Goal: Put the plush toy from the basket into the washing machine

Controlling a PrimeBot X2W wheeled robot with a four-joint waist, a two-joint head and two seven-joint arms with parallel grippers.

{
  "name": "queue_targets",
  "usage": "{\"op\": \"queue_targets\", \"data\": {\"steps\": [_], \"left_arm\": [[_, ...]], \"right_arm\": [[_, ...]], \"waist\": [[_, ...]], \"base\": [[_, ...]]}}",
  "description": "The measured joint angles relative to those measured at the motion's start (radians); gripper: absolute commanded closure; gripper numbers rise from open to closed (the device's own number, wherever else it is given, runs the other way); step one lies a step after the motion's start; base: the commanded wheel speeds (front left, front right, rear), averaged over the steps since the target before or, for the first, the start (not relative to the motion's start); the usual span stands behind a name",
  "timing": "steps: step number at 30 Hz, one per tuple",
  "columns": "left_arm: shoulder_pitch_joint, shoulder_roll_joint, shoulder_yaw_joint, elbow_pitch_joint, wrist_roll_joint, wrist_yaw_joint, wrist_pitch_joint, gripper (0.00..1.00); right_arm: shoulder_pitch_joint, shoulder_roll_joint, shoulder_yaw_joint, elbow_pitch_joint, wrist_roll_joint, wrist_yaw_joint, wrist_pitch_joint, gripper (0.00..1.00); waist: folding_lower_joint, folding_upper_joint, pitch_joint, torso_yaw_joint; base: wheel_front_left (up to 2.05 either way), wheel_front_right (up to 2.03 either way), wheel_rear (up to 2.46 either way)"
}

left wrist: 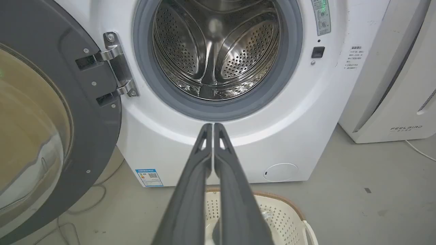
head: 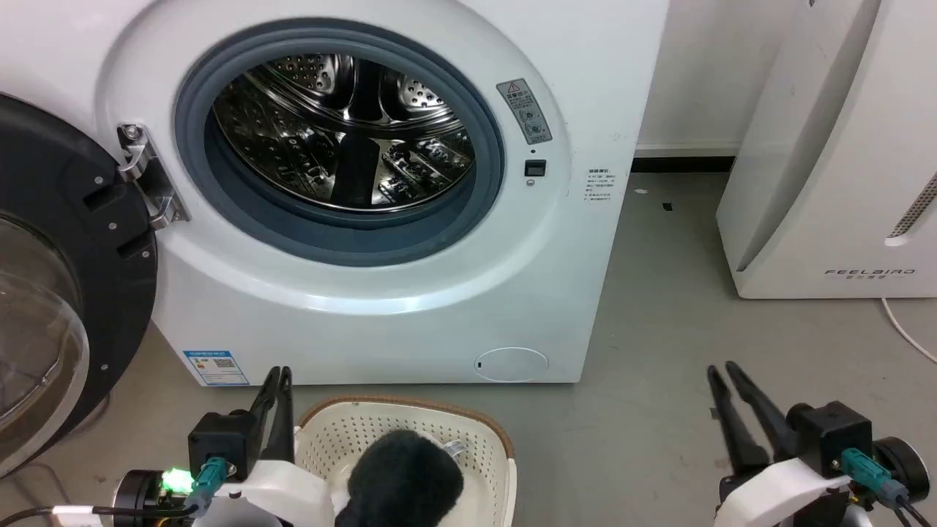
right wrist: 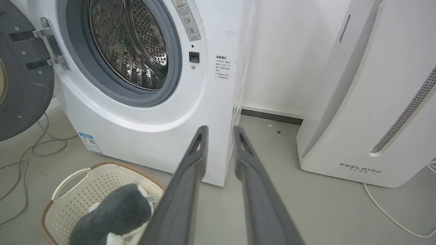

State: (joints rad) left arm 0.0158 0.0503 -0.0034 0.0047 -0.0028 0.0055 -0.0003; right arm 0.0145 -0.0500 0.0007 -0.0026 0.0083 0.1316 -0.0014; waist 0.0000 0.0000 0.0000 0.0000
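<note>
At the far left, the black-rimmed round glass door [head: 51, 293] of the large white front-loading washing machine [head: 410, 293] hangs wide open on its steel hinge [head: 150, 176]. Low on the machine's front is a small blue label [head: 216, 367] with a QR code, its print too small to read.

Just right of that label, the left tool [head: 279, 375] points its two long dark fingers up towards the machine. In the left wrist view the fingers [left wrist: 190, 190] lie pressed together with nothing between them. They run along the left rim of the cream-white perforated plastic basket [head: 468, 432], which has a brown woven-look edge and stands on the grey floor [head: 659, 329] close in front of the machine.

The fluffy black plush toy [head: 402, 479] lies inside the basket at its near end. It is just right of the left tool's white wrist, nearer than the fingertips, and not touched by them. The right wrist view shows a white patch on the toy.

Above, the grey-gasketed porthole shows the perforated steel drum [head: 344, 132]. To its right are a grey warning sticker [head: 524, 110] with a triangle sign and a block of small, unreadable print [head: 599, 188].

Further right, well apart from the basket and toy, the right tool [head: 721, 370] hovers over bare floor, its fingers [right wrist: 259, 190] slightly parted and holding nothing. At the far right stands a tall white appliance [head: 827, 183] marked "FEELBIRD".
</note>
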Motion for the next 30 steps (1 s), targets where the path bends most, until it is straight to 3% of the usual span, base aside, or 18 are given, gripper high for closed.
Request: {"op": "queue_targets", "data": {"steps": [30], "left_arm": [[-0.002, 0.0, -0.039, 0.057, -0.05, 0.009, -0.049, 0.0]], "right_arm": [[0.0, 0.0, -0.02, -0.01, 0.02, 0.0, -0.046, 0.0]], "waist": [[0.0, 0.0, 0.053, -0.01]], "base": [[0.0, 0.0, 0.0]]}}
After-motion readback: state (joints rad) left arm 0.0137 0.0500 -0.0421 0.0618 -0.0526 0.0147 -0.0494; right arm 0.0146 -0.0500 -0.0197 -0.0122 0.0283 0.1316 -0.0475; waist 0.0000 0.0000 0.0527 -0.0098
